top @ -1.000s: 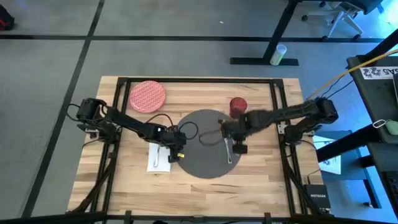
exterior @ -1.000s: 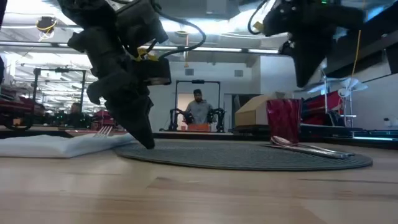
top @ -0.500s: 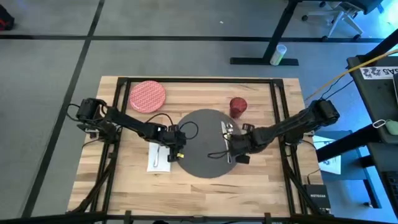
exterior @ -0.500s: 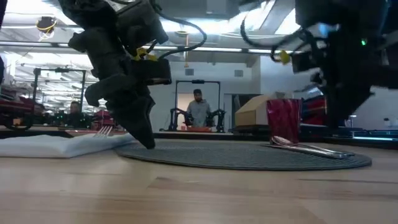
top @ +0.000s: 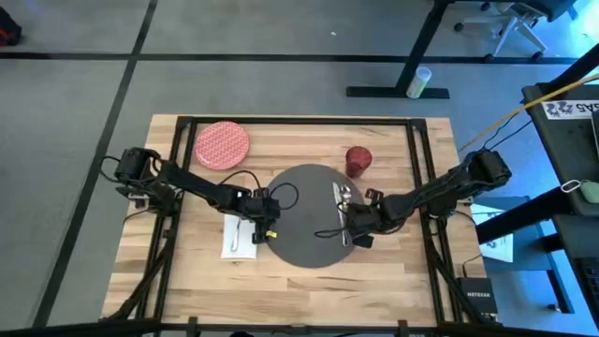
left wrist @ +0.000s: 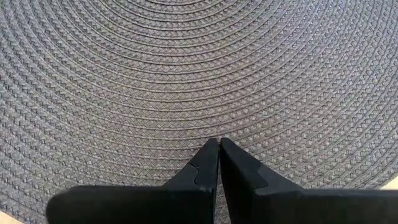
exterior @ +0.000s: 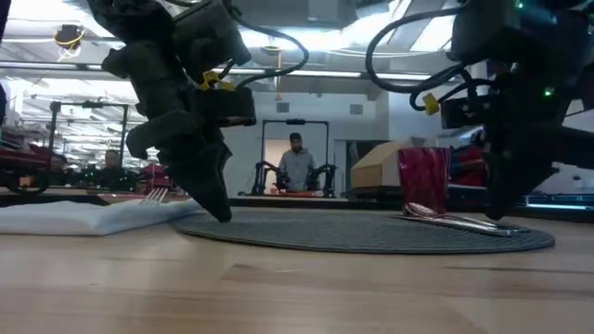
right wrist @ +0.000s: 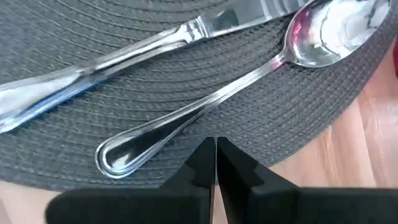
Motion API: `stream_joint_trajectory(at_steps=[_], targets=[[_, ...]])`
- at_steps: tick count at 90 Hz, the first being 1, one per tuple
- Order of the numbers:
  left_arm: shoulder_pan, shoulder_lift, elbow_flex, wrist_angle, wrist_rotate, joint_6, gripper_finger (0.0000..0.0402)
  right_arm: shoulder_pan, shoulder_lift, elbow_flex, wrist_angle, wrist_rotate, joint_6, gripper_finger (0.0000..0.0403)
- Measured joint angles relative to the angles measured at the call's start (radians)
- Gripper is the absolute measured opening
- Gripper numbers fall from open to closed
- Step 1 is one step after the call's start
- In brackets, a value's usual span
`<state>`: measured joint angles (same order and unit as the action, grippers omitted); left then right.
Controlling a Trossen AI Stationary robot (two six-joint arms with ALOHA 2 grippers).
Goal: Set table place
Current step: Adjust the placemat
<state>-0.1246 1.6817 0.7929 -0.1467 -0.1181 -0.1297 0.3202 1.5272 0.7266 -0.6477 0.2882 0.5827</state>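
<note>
The dark grey round mat (top: 309, 215) lies mid-table. On its right part lie the knife (right wrist: 124, 53) and the spoon (right wrist: 205, 106), side by side. The red cup (top: 358, 161) stands just beyond the mat, and the red plate (top: 222, 145) lies at the far left. Left of the mat, the white napkin (top: 239, 241) carries the fork (exterior: 153, 195). My left gripper (top: 267, 227) is shut at the mat's left edge. My right gripper (top: 352, 230) is shut, low over the mat's right near edge, by the spoon's handle end (right wrist: 115, 155). My left gripper sets its shut fingertips (left wrist: 218, 146) on the mat's woven surface (left wrist: 217, 118) near its left edge, slanting down from the table's left side. The mat lies flat on the table. My right gripper: I cannot tell whether its tips touch the mat.
The black frame (top: 281, 122) runs along the table's edges. Bare wood (top: 309, 290) stretches along the near side. Beyond the table, a person stands in the room in the low view.
My right gripper has drawn back from over the middle of the mat toward the table's near right and gone down, ending by the spoon's handle end. The knife and spoon have stayed where they were.
</note>
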Motion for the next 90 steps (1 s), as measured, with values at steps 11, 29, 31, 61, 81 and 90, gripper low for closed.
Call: stream_joint_trajectory(at_steps=[11,29,31,61,81,90], targets=[[0.000,0.000,0.000,0.000,0.000,0.007,0.0000,0.000,0.000,-0.003,0.003,0.007,0.000,0.0000],[0.000,0.000,0.000,0.000,0.000,0.019,0.0000,0.000,0.006,-0.003,0.017,0.007,0.018,0.0000],[0.000,0.000,0.000,0.000,0.000,0.024,0.0000,0.000,0.011,-0.003,0.021,0.006,0.018,0.0000],[0.000,0.000,0.000,-0.012,0.000,0.033,0.0000,0.001,0.068,0.001,0.072,-0.023,0.017,0.0000],[0.009,-0.001,0.000,-0.028,0.003,0.034,0.0000,0.001,0.069,0.009,0.094,-0.072,0.018,0.0000],[0.014,-0.001,0.000,-0.029,0.004,0.038,0.0000,0.016,0.070,0.009,0.125,-0.091,0.019,0.0000]])
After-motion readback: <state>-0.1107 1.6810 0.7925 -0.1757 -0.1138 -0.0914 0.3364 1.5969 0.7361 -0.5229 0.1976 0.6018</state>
